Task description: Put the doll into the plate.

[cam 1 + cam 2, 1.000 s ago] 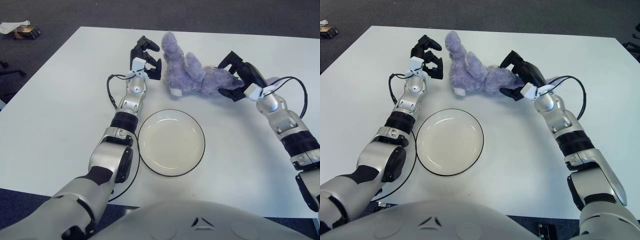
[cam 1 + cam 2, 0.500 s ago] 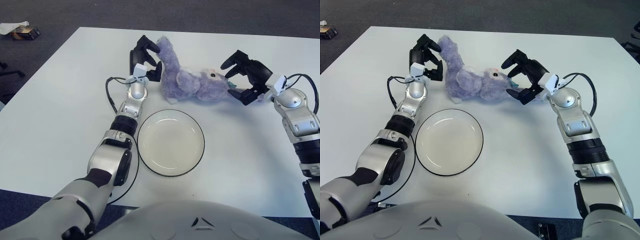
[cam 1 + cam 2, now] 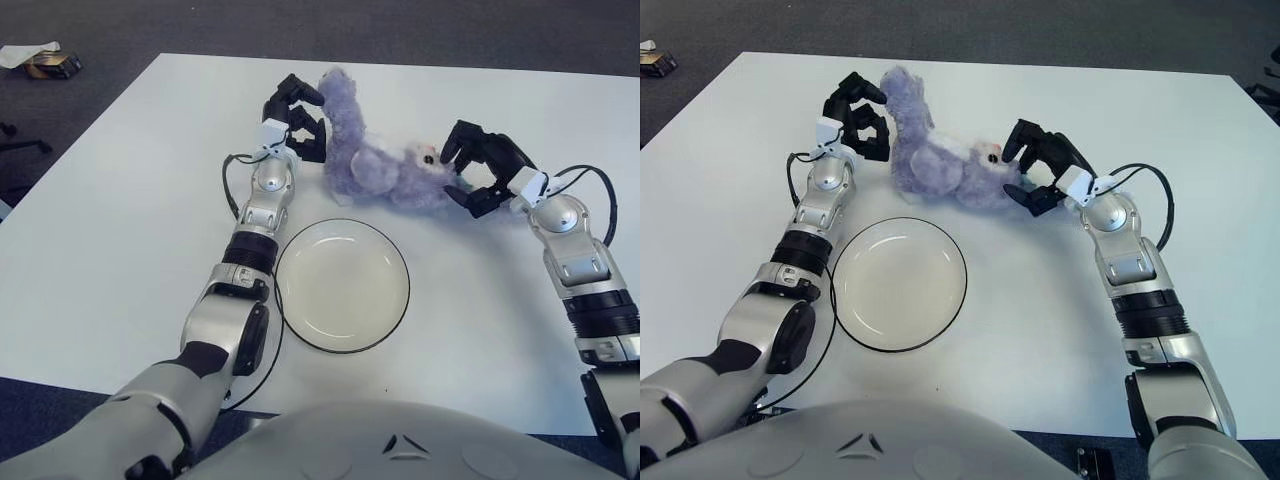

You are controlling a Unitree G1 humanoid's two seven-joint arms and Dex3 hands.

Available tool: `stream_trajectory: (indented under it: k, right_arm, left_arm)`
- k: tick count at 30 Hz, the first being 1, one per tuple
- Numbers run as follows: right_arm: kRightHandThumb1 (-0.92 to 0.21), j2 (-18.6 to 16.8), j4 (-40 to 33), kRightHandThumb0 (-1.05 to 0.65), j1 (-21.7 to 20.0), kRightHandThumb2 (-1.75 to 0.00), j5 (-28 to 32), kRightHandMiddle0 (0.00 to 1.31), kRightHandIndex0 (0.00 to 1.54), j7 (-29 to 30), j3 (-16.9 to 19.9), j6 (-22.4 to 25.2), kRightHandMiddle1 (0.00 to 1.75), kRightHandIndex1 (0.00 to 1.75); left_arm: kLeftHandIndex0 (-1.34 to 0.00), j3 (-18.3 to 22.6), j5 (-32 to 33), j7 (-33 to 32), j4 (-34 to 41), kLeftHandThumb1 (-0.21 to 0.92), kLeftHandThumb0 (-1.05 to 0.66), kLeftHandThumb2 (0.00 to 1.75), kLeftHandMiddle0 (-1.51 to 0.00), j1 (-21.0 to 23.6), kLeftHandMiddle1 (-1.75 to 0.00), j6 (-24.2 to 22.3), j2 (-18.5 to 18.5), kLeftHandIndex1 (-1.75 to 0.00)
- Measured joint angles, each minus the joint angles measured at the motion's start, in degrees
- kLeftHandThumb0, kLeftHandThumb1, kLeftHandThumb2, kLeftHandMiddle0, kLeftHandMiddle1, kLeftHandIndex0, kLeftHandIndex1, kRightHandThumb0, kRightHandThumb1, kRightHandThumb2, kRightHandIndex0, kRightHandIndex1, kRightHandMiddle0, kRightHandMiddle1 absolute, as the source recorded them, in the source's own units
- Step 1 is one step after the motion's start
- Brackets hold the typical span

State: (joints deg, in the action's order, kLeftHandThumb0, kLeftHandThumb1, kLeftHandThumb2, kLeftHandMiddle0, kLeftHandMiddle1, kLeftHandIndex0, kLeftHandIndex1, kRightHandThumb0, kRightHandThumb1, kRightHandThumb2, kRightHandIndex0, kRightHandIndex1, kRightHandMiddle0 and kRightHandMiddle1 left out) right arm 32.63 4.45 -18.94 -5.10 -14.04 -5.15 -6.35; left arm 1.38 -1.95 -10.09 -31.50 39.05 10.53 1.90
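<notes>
**Both hands at the doll, behind the plate**

Left eye view: the fluffy lilac plush doll (image 3: 375,160) lay on the white tabletop (image 3: 120,230), just behind the round dark-rimmed cream plate (image 3: 342,285) and apart from its far rim. At the doll's left end was the left hand (image 3: 297,122), black fingers curled against the upraised plush limb, touching its edge without pinching it as far as could be seen. At the other end was the right hand (image 3: 478,170), fingers curved round the doll's head, upper fingers over the top, thumb below. The plate held nothing.

Right eye view: same story from the other side. The doll (image 3: 940,160) was stretched between the two hands, its pale face turned toward the right hand (image 3: 1040,170), whose fingertips touched the fur. The left hand (image 3: 860,118) was pressed to the doll's raised end. The plate (image 3: 898,283) lay nearer the robot, between the forearms. A black cable looped off each wrist.
</notes>
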Motion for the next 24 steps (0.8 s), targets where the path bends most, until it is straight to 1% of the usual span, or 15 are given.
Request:
stream_trajectory:
  k: [4,8,10,13,15,16,17,18,19,20,21,22,23,24]
  right_arm:
    - [-0.03,-0.3,0.3,-0.01,0.0,-1.60,-1.1,0.62,0.84,0.0,0.2,-0.5,1.75,1.62]
    - [-0.08,-0.5,0.3,-0.01,0.0,-1.58,-1.2,0.55,0.80,-0.4,0.4,-0.5,1.75,1.71]
    - [-0.09,-0.5,0.3,-0.01,0.0,-1.57,-1.2,0.54,0.79,-0.8,0.7,-0.5,1.75,1.72]
    - [-0.17,-0.7,0.3,-0.01,-0.1,-1.49,-1.1,0.48,0.73,-1.1,1.2,0.2,1.75,1.73]
    - [-0.24,-0.9,0.0,-0.01,-0.1,-1.40,-0.8,0.42,0.69,-1.5,1.6,1.3,1.75,1.70]
    - [-0.26,-1.0,-0.3,-0.01,-0.2,-1.38,-0.6,0.41,0.68,-1.8,1.8,2.1,1.75,1.70]
    - [-0.33,-1.1,-0.7,-0.01,-0.2,-1.28,-0.3,0.38,0.64,-2.2,2.0,2.9,1.75,1.65]
    - [-0.43,-1.3,-1.3,-0.01,-0.3,-1.13,-0.1,0.33,0.58,-2.6,2.1,4.2,1.75,1.60]
    - [-0.49,-1.4,-1.9,-0.01,-0.5,-1.06,0.0,0.30,0.55,-2.9,2.3,5.2,1.75,1.59]
    - [-0.58,-1.4,-2.8,-0.01,-0.6,-0.95,0.0,0.26,0.50,-3.4,2.4,6.6,1.75,1.57]
    - [-0.61,-1.4,-3.9,-0.14,-0.9,-0.91,0.1,0.28,0.39,-3.9,2.4,8.4,1.75,1.57]
    - [-0.62,-1.4,-4.9,-0.19,-1.3,-0.90,0.1,0.29,0.35,-4.3,2.5,9.9,1.75,1.57]
    - [-0.60,-1.4,-6.1,-0.32,-1.7,-0.91,0.1,0.24,0.29,-4.8,2.6,11.5,1.73,1.57]
    - [-0.54,-1.4,-7.2,-0.45,-2.3,-0.96,0.1,0.15,0.25,-5.3,2.7,12.8,1.71,1.56]
  left_arm:
    - [-0.64,0.0,0.4,0.5,1.7,-0.01,0.00,1.67,-0.88,-0.4,-1.65,-1.4,0.2,-1.75]
    - [-0.63,0.0,0.5,0.8,2.8,0.00,0.00,1.66,-0.86,-0.8,-1.68,-2.7,0.2,-1.75]
    - [-0.63,0.0,0.5,0.8,3.3,0.00,0.00,1.66,-0.86,-1.1,-1.69,-3.4,0.2,-1.75]
    - [-0.61,0.0,0.5,0.8,3.8,0.02,0.00,1.65,-0.83,-1.3,-1.71,-4.3,0.2,-1.75]
    - [-0.60,0.0,0.5,0.8,4.0,0.04,0.00,1.64,-0.82,-1.4,-1.72,-4.8,0.2,-1.75]
    - [-0.60,0.0,0.5,0.8,4.2,0.04,0.00,1.63,-0.81,-1.4,-1.73,-5.0,0.2,-1.75]
    - [-0.60,0.0,0.5,0.8,4.3,0.04,0.00,1.63,-0.81,-1.4,-1.73,-5.1,0.2,-1.75]
    - [-0.59,0.0,0.4,0.8,4.4,0.05,0.00,1.63,-0.80,-1.4,-1.74,-5.3,0.2,-1.75]
    - [-0.59,-0.1,0.3,0.8,4.5,0.05,0.00,1.63,-0.80,-1.4,-1.74,-5.4,0.2,-1.75]
    - [-0.59,-0.1,0.2,0.8,4.6,0.05,0.00,1.62,-0.80,-1.4,-1.73,-5.5,0.2,-1.75]
    - [-0.59,-0.2,0.1,0.8,4.7,0.05,0.00,1.62,-0.80,-1.4,-1.73,-5.7,0.2,-1.75]
    - [-0.59,-0.2,0.0,0.8,4.8,0.05,0.00,1.62,-0.80,-1.4,-1.73,-5.9,0.2,-1.75]
    - [-0.59,-0.2,-0.1,0.9,4.9,0.05,0.00,1.62,-0.81,-1.4,-1.73,-6.1,0.2,-1.75]
    - [-0.60,-0.2,-0.1,1.0,5.0,0.04,0.00,1.63,-0.81,-1.4,-1.72,-6.1,0.2,-1.75]
